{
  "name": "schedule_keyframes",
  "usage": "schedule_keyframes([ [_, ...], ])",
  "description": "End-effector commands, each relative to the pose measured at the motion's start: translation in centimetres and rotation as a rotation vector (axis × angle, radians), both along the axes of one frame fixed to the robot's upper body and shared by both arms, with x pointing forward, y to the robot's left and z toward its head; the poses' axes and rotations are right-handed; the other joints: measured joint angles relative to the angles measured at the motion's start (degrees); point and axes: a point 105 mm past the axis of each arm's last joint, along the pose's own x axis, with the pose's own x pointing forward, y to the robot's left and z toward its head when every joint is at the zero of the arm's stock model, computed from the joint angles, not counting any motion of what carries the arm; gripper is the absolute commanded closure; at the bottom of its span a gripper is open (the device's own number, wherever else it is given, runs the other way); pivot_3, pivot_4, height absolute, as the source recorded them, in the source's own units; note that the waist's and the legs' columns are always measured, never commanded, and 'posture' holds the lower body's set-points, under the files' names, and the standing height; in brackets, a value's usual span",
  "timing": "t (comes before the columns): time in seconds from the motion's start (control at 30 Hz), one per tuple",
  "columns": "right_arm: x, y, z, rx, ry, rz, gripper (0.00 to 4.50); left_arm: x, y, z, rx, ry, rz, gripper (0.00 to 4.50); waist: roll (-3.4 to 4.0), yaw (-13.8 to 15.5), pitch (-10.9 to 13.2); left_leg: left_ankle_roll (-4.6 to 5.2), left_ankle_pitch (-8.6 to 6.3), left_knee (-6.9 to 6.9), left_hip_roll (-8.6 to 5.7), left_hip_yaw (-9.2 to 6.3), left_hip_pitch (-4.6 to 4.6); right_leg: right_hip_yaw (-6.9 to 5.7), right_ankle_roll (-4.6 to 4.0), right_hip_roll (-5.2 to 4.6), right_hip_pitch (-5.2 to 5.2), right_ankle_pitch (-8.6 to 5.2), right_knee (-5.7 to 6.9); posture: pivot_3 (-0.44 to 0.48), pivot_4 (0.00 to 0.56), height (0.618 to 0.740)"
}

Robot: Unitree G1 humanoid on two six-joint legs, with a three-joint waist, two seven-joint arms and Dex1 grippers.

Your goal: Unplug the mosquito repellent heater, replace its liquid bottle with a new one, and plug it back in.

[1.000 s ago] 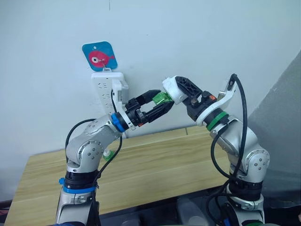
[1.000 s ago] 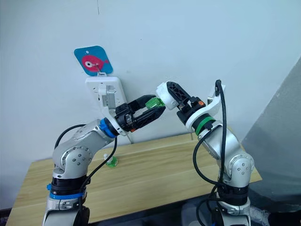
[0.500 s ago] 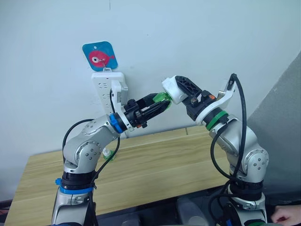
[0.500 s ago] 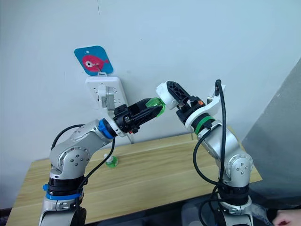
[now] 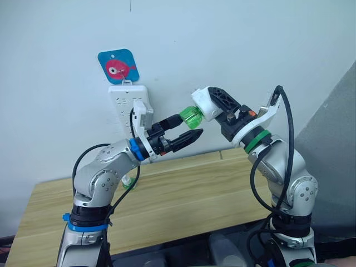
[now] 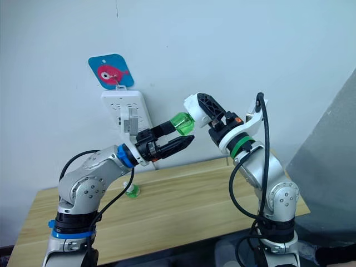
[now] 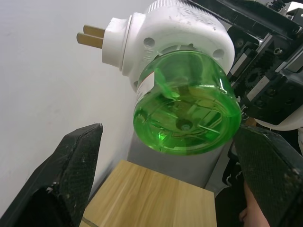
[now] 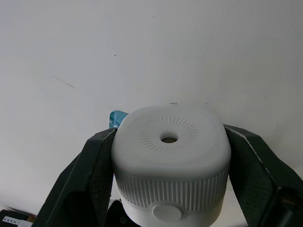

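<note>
Two hands meet above the counter (image 5: 183, 194): right hand (image 8: 168, 189) clamps the mosquito repellent heater (image 5: 204, 104). Left hand (image 5: 189, 135) has released the green bottle (image 5: 192, 117) and backed off, fingers spread; the bottle appears seated.

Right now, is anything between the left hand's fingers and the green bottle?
No. In the left wrist view the green bottle on the heater sits between the open fingers, a bare gap on the left, the right fingertip at its edge.

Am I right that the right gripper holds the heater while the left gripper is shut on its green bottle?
Not quite. The left gripper is open, not shut on the green bottle, as the left wrist view shows. The right gripper does hold the heater.
</note>
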Motion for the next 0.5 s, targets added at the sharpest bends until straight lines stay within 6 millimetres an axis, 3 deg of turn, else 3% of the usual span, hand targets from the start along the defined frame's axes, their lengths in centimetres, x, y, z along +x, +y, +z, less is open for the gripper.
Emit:
schedule_keyframes([
  [0.03,-0.91,0.18,1.65,0.042,-0.066,0.03,1.5,-0.32,-0.16,1.31,-0.02,-0.061,-0.005,0.0,0.0,0.0,0.0,0.0,0.0,0.0,0.0,0.0,0.0,0.0,0.0,0.0,0.0,0.0,0.0,-0.248,0.069,0.74],
  [0.33,-0.88,0.22,1.52,0.036,-0.063,0.033,1.5,-0.29,-0.35,2.19,-0.064,-0.074,-0.011,0.0,0.0,0.0,0.0,0.0,0.0,0.0,0.0,0.0,0.0,0.0,0.01,0.0,0.0,0.0,0.0,-0.248,0.069,0.74],
  [0.5,-0.87,0.27,1.44,0.036,-0.061,0.035,1.5,-0.42,-0.55,2.27,-0.062,-0.078,-0.02,1.21,0.0,0.0,0.0,0.0,0.0,0.0,0.0,0.01,0.0,0.01,0.0,0.0,0.0,0.0,0.0,-0.248,0.069,0.74],
])
